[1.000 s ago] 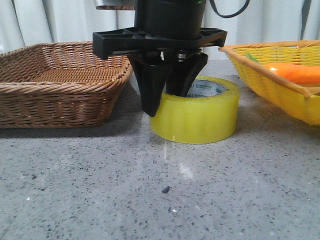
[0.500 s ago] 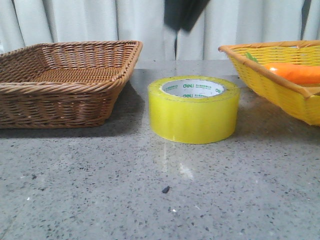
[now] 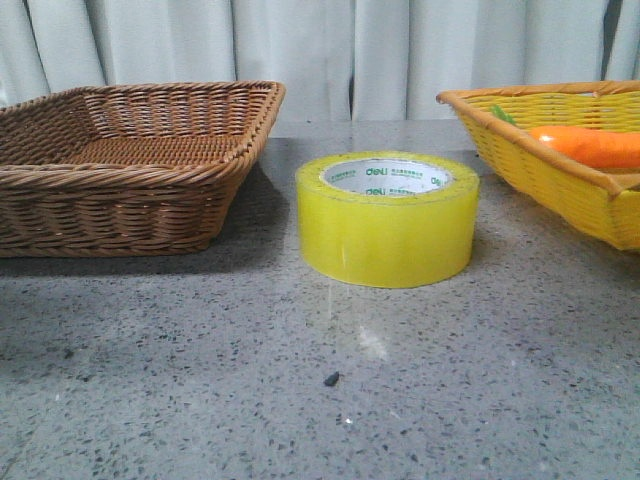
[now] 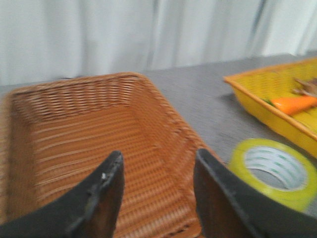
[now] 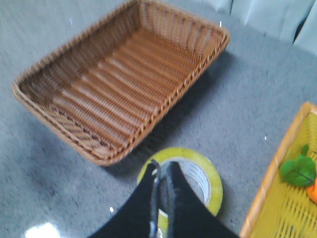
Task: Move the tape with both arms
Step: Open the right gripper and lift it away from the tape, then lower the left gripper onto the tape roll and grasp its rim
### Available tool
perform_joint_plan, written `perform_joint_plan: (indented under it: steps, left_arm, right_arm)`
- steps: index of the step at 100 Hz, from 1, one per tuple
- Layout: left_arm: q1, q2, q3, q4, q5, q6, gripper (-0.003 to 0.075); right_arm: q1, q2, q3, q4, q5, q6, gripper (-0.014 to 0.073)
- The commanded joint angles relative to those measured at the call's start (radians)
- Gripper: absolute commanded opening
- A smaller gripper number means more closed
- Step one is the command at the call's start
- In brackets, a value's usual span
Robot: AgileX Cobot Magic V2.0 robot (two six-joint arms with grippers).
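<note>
The tape (image 3: 388,235), a wide yellow-green roll with a pale "deli" core, lies flat on the grey table between two baskets. No gripper shows in the front view. In the left wrist view my left gripper (image 4: 158,155) is open and empty, above the brown basket, with the tape (image 4: 275,171) off to one side. In the right wrist view my right gripper (image 5: 164,163) has its fingers almost together with nothing between them. It hangs well above the tape (image 5: 214,184) and hides part of the roll.
A brown wicker basket (image 3: 130,170) stands left of the tape and shows empty in both wrist views (image 4: 74,82) (image 5: 124,84). A yellow basket (image 3: 560,185) at the right holds an orange carrot-like thing (image 3: 590,145).
A gripper that had one finger inside the roll and one outside it has risen out of the front view. The tape stayed on the table and did not move.
</note>
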State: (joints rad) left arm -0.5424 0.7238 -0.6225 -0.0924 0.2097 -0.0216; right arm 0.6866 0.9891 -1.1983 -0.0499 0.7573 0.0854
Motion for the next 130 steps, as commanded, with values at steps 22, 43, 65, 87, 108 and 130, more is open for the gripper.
perform_joint_plan:
  steps: [22,43,65,87,108,130]
  left_arm:
    - [-0.269,0.318,-0.25,0.037,-0.069,-0.007,0.0419]
    - [-0.389,0.588,-0.49,0.037,0.11,-0.007,0.0419]
    - [-0.452,0.826,-0.743,0.035,0.347,0.033,0.0419]
    - [-0.456,0.984,-0.86,0.034,0.433,0.043,0.0419]
    - [-0.436,1.052,-0.87,0.053,0.44,0.043,0.0419]
    - [-0.428,1.07,-0.87,0.053,0.441,0.043,0.0393]
  right_arm:
    - [-0.012,-0.268,0.192,-0.018,-0.198,0.057,-0.0074]
    - [-0.016,-0.373,0.231,-0.018,-0.176,0.068,-0.0074]
    - [-0.016,-0.397,0.231,-0.018,-0.13,0.068,-0.0074]
    - [-0.016,-0.397,0.231,-0.018,-0.118,0.068,-0.0074]
    - [-0.016,-0.397,0.231,-0.018,-0.118,0.068,-0.0074]
    - [-0.016,-0.397,0.231,-0.018,-0.118,0.068,-0.0074]
